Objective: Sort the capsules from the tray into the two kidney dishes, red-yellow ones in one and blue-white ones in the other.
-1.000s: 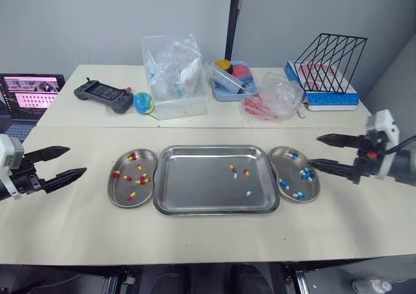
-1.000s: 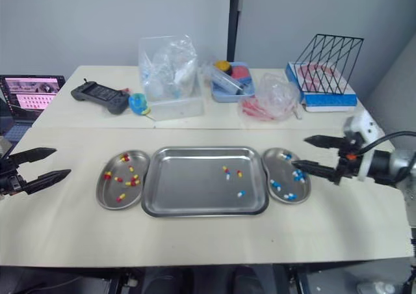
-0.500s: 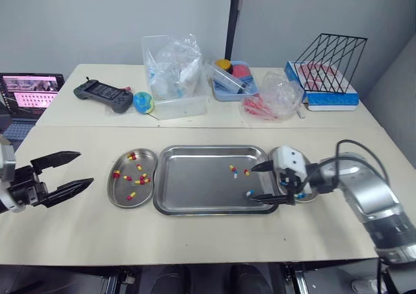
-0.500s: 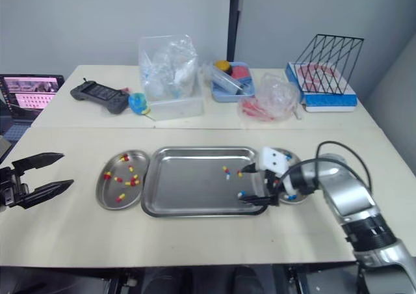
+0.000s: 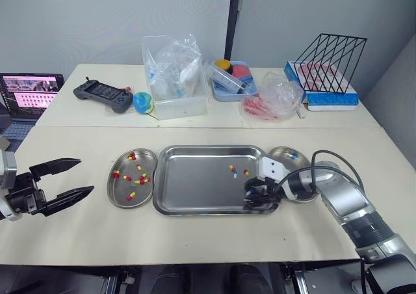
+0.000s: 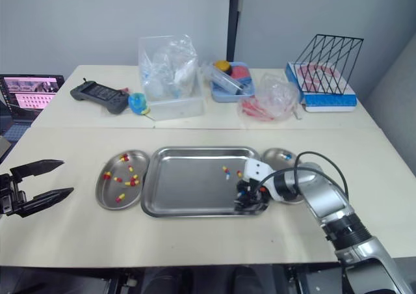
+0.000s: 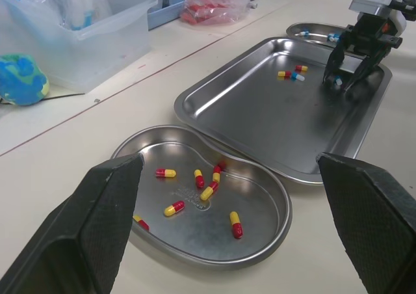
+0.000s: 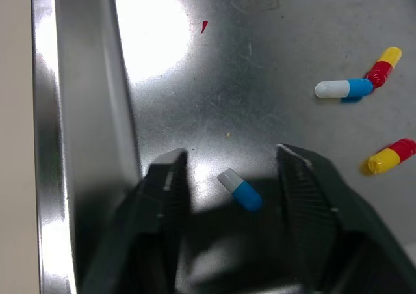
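Observation:
The steel tray [image 5: 195,180] lies mid-table. My right gripper [image 5: 254,198] is down in its front right corner, half closed, its fingers [image 8: 170,177] on either side of a blue-white capsule [image 8: 239,188] with gaps on both sides. Farther in the tray lie another blue-white capsule [image 8: 343,88] and two red-yellow ones [image 8: 390,155]. The left kidney dish [image 5: 121,191] holds several red-yellow capsules [image 7: 207,192]. The right kidney dish [image 5: 281,153], partly hidden by my right arm, shows a blue-white capsule [image 5: 290,155]. My left gripper [image 5: 86,175] hovers open and empty left of the left dish.
Along the back stand a clear plastic box [image 5: 174,79], a blue tray [image 5: 233,80], a plastic bag of red items [image 5: 276,95] and a black wire rack [image 5: 328,66]. A game controller [image 5: 103,95] and a laptop [image 5: 29,92] sit at the back left.
My right arm swung from beside the right dish into the tray, lowered over the front blue-white capsule, and its fingers narrowed around it. My left gripper moved a short way.

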`<state>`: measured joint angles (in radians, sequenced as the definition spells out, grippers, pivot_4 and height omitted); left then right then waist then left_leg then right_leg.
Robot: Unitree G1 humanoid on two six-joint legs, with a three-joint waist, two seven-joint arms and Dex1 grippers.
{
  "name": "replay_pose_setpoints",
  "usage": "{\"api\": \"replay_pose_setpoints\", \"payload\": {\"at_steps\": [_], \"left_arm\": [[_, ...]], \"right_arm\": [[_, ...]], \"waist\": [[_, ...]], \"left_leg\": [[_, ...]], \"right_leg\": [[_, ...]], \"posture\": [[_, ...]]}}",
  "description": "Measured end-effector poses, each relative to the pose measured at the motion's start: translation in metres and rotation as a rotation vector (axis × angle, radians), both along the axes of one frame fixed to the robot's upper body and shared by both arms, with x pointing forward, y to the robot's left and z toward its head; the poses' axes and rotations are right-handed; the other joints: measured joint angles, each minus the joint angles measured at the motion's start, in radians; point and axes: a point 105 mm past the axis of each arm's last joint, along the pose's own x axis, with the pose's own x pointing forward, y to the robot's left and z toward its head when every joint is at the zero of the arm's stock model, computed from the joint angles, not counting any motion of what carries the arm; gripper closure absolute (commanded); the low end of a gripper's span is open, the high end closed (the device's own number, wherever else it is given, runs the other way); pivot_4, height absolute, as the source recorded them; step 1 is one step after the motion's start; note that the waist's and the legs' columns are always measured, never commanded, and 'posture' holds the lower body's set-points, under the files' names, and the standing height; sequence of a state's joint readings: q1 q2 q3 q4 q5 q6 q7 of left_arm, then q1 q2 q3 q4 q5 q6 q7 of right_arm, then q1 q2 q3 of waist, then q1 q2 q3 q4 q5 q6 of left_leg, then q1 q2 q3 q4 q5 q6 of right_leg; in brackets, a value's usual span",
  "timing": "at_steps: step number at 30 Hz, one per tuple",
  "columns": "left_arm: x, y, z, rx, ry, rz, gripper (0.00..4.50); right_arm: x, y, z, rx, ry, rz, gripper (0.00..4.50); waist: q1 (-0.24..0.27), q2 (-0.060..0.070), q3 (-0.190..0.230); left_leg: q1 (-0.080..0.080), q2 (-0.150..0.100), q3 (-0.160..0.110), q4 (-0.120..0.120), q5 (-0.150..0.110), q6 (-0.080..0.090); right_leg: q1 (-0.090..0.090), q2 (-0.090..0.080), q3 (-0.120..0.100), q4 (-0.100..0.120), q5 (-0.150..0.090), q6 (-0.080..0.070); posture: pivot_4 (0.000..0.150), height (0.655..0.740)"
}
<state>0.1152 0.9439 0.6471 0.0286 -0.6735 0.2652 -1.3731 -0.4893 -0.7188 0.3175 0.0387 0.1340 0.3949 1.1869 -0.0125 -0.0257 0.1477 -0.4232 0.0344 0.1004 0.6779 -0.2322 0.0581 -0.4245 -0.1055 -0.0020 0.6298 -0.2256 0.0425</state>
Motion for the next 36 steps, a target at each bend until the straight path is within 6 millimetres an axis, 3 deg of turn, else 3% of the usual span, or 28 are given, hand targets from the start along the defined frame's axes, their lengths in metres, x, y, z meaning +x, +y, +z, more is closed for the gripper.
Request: {"api": "replay_pose_setpoints", "payload": {"at_steps": [2,3,10,14,16,18,23,27,30,33,36], "left_arm": [[0.0,0.0,0.0,0.0,0.0,0.004,0.0],[0.0,0.0,0.0,0.0,0.0,0.005,0.0],[0.002,-0.002,0.001,-0.001,-0.007,-0.002,0.0],[0.005,-0.005,0.003,-0.005,-0.018,-0.014,0.0],[0.006,-0.005,0.003,-0.007,-0.018,-0.018,0.0],[0.007,-0.005,0.002,-0.014,-0.014,-0.02,0.0],[0.011,-0.007,0.004,-0.033,-0.026,-0.034,0.0],[0.017,-0.006,0.002,-0.052,-0.019,-0.039,0.0],[0.017,-0.008,-0.003,-0.066,-0.004,-0.046,0.0],[0.017,-0.01,-0.006,-0.07,0.003,-0.049,0.0],[0.019,-0.005,-0.013,-0.055,0.015,-0.025,0.0]], "right_arm": [[0.002,0.0,0.001,-0.006,-0.012,-0.008,4.33],[0.003,-0.001,0.001,-0.007,-0.015,-0.01,4.46],[0.008,0.003,0.011,0.036,-0.027,-0.031,4.46],[0.015,0.002,0.04,0.13,-0.053,-0.05,4.46],[0.021,-0.01,0.055,0.131,-0.095,-0.086,4.46],[0.031,-0.034,0.067,0.119,-0.131,-0.167,4.46],[0.042,-0.086,0.075,0.087,-0.169,-0.351,4.46],[0.038,-0.122,0.065,0.042,-0.188,-0.483,4.46],[0.03,-0.125,0.045,0.04,-0.133,-0.499,4.46],[0.027,-0.12,0.039,0.071,-0.111,-0.499,3.51],[0.028,-0.121,0.047,0.095,-0.139,-0.51,2.5]], "waist": [[0.001,0.0,0.0],[0.001,0.0,0.0],[0.0,0.0,0.0],[0.001,0.0,0.0],[0.002,0.0,0.0],[0.004,0.0,0.0],[0.001,0.0,0.0],[0.0,0.0,0.0],[-0.005,0.0,0.0],[-0.008,0.001,0.0],[-0.004,0.001,0.001]], "left_leg": [[0.0,0.0,0.0,0.0,0.0,0.0],[0.0,0.0,0.0,0.0,0.0,0.0],[0.0,0.0,0.0,0.0,0.0,0.0],[-0.001,0.0,0.0,0.0,0.0,0.0],[-0.001,0.0,-0.001,0.0,0.0,0.0],[-0.001,0.0,-0.001,0.0,0.0,0.0],[-0.001,0.0,0.0,-0.001,0.0,0.0],[-0.001,0.0,0.0,-0.002,0.0,0.0],[0.0,0.0,0.0,-0.002,0.0,0.0],[0.0,0.0,0.001,-0.001,0.0,0.0],[0.0,0.0,0.001,-0.001,0.0,0.0]], "right_leg": [[0.0,0.0,0.0,0.0,0.0,0.0],[0.0,0.0,0.0,0.0,0.0,0.0],[0.0,0.0,0.0,0.0,0.0,0.0],[0.0,0.0,0.0,0.0,0.0,0.0],[0.0,-0.001,0.0,0.0,0.0,0.0],[0.0,-0.001,-0.001,-0.001,0.0,0.0],[-0.001,-0.001,-0.001,-0.001,0.0,-0.001],[0.0,-0.001,-0.001,-0.001,0.0,-0.001],[0.0,0.0,-0.001,-0.001,0.0,-0.001],[0.0,0.0,-0.001,0.0,0.0,-0.001],[0.0,0.0,-0.001,0.0,0.0,0.0]], "posture": [[0.15,0.74],[0.15,0.74],[0.15,0.74],[0.15,0.74],[0.15,0.74],[0.15,0.74],[0.15,0.74],[0.15,0.74],[0.15,0.74],[0.15,0.74],[0.15,0.74]]}}
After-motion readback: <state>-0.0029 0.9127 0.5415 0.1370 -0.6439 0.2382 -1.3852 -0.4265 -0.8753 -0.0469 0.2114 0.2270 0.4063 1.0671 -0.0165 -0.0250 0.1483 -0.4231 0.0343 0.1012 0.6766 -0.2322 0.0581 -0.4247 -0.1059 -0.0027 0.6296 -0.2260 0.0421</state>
